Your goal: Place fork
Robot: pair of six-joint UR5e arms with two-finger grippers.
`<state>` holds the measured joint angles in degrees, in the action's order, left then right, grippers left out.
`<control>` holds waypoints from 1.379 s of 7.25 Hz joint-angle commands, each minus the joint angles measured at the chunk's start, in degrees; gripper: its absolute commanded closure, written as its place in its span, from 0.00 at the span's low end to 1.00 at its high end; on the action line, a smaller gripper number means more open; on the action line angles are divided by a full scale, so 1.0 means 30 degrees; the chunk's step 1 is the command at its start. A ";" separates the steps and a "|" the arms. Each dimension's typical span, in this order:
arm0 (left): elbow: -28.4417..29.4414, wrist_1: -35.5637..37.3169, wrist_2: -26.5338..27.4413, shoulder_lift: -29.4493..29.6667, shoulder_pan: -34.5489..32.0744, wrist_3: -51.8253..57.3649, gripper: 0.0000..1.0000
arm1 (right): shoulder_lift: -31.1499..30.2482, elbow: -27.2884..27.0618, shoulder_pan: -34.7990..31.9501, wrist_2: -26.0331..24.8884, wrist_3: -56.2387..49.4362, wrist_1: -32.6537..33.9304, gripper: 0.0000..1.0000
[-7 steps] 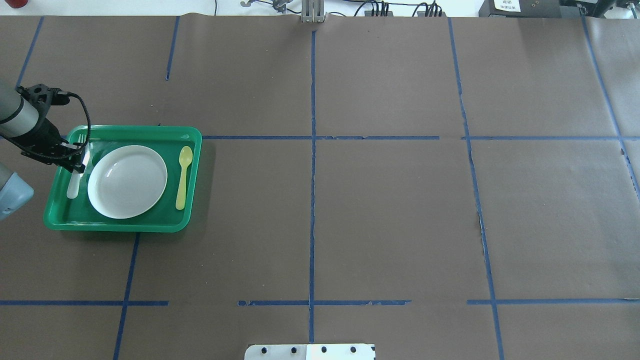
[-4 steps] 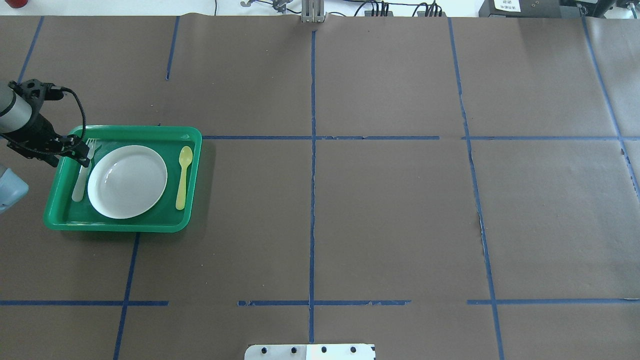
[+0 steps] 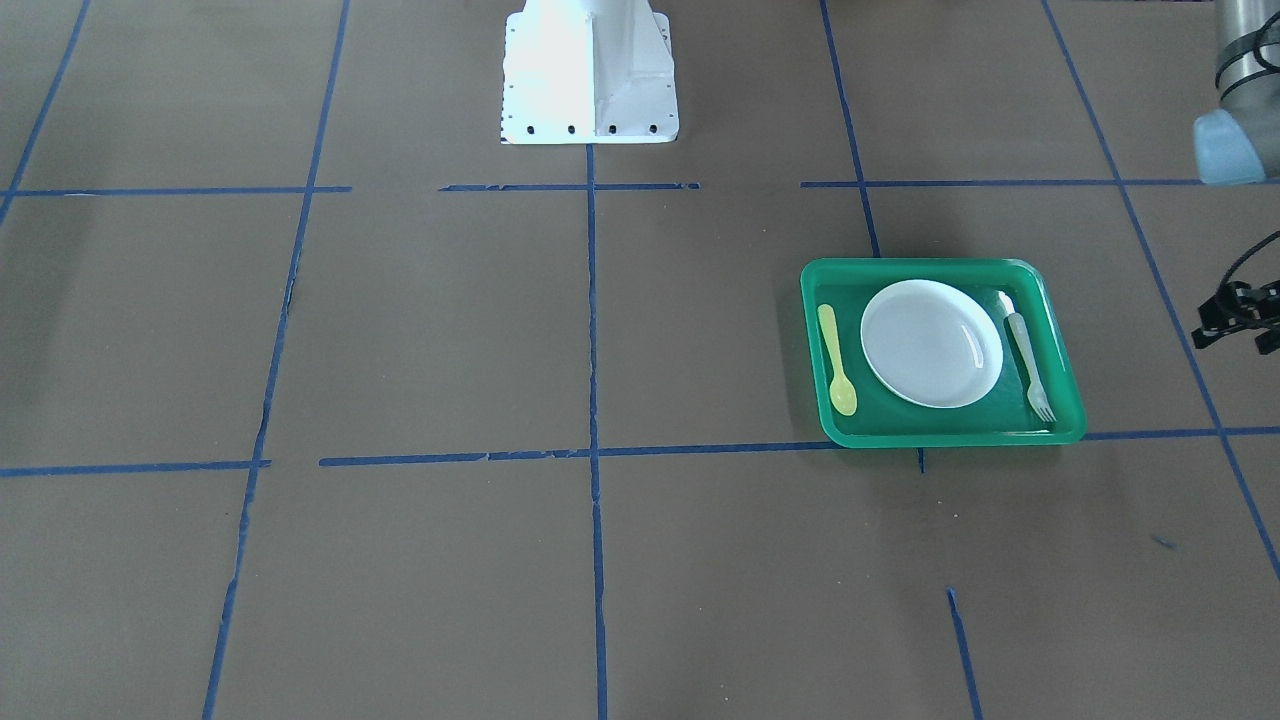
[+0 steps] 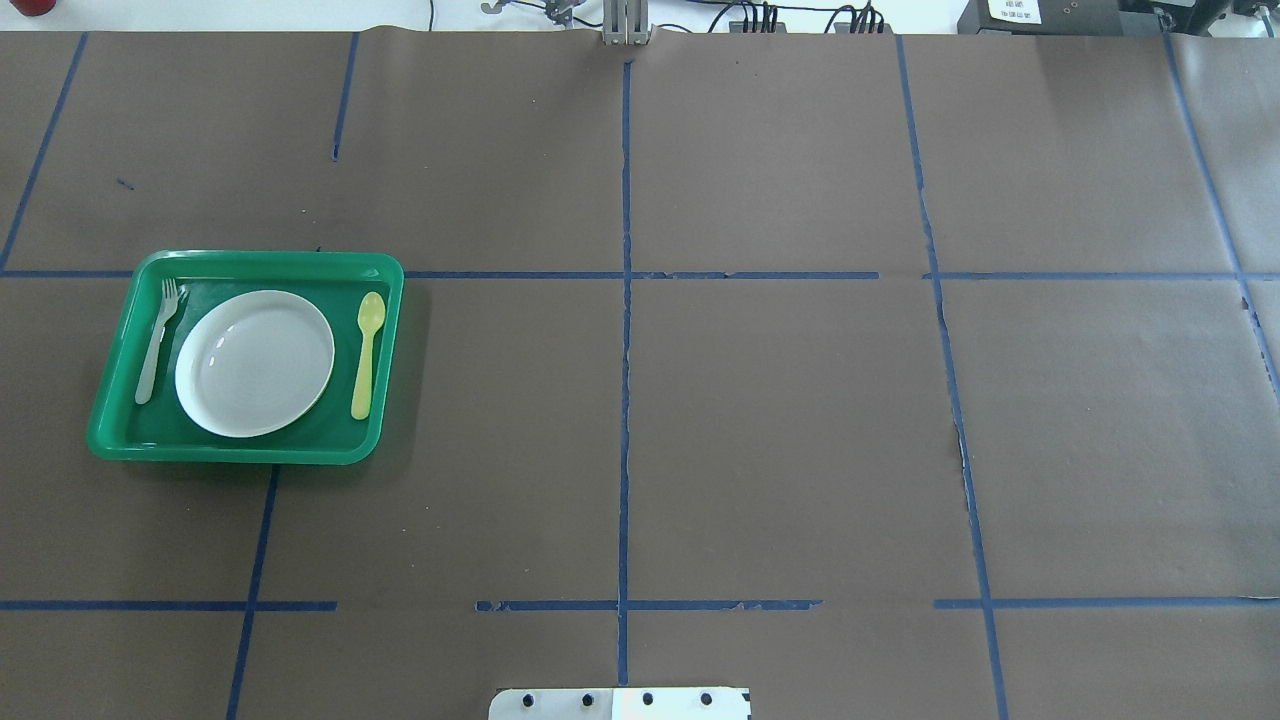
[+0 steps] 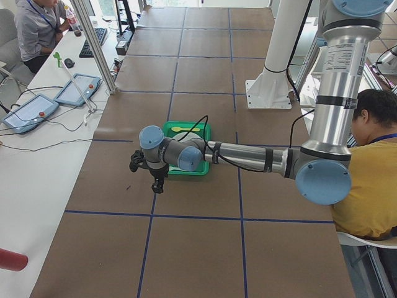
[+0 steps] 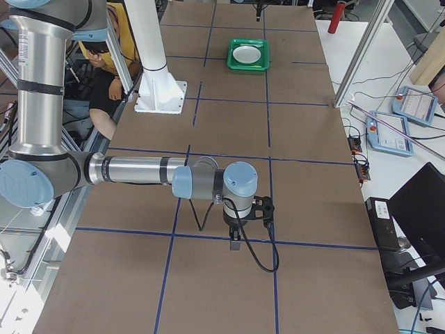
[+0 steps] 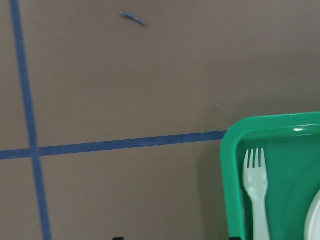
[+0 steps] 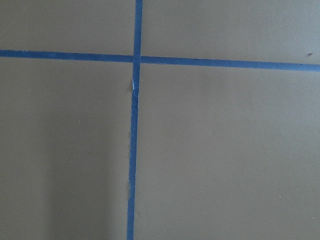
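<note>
The pale grey-white fork (image 4: 157,340) lies flat in the green tray (image 4: 240,455), left of the white plate (image 4: 255,362), tines toward the far rim. It also shows in the front view (image 3: 1027,355) and the left wrist view (image 7: 256,195). My left gripper (image 3: 1215,325) hangs off the tray's side, apart from the fork and holding nothing; its jaws are part open. It also shows in the left side view (image 5: 157,185). My right gripper (image 6: 235,243) hangs over bare table far from the tray; I cannot tell its state.
A yellow spoon (image 4: 366,355) lies in the tray on the plate's other side. The white robot base (image 3: 590,70) stands at the table's middle edge. Blue tape lines cross the brown table cover. Operators sit beside the table's left end.
My left gripper was on the fork in the tray, let it go, and moved away left, out of the overhead view. The fork stays beside the plate.
</note>
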<state>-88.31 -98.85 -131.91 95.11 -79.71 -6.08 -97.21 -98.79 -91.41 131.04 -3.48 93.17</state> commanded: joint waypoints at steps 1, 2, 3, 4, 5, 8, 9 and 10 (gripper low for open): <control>0.0431 0.3697 0.0024 -0.0062 -0.4319 0.6719 0.24 | 0.0001 0.0000 0.0001 0.0000 -0.0013 0.0000 0.00; 0.0956 0.4232 0.0053 -0.0003 -0.5323 0.7846 0.23 | 0.0001 0.0000 0.0001 0.0000 -0.0013 0.0000 0.00; 0.1020 0.4296 0.0024 0.0055 -0.5594 0.7857 0.20 | 0.0001 0.0000 0.0001 0.0000 -0.0013 0.0000 0.00; 0.1020 0.4412 0.0024 0.0114 -0.5596 0.7683 0.09 | 0.0001 0.0000 0.0001 0.0000 -0.0013 0.0000 0.00; 0.0991 0.4501 -0.0092 0.0056 -0.5596 0.7682 0.01 | 0.0001 0.0000 0.0001 0.0000 0.0016 0.0000 0.00; 0.0903 0.4328 -0.0796 -0.0528 -0.5626 0.7740 0.00 | 0.0001 0.0000 0.0001 0.0000 -0.0013 0.0000 0.00; 0.0932 0.4326 -0.0710 -0.0588 -0.5626 0.7740 0.00 | 0.0001 0.0000 0.0001 0.0000 -0.0013 0.0000 0.00; 0.0758 0.4297 -0.0709 -0.1285 -0.5626 0.7885 0.00 | 0.0001 0.0000 0.0001 0.0000 -0.0013 0.0000 0.00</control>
<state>-85.70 -85.82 -134.07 92.95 -96.59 17.23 -97.21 -98.79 -91.41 131.04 -3.51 93.16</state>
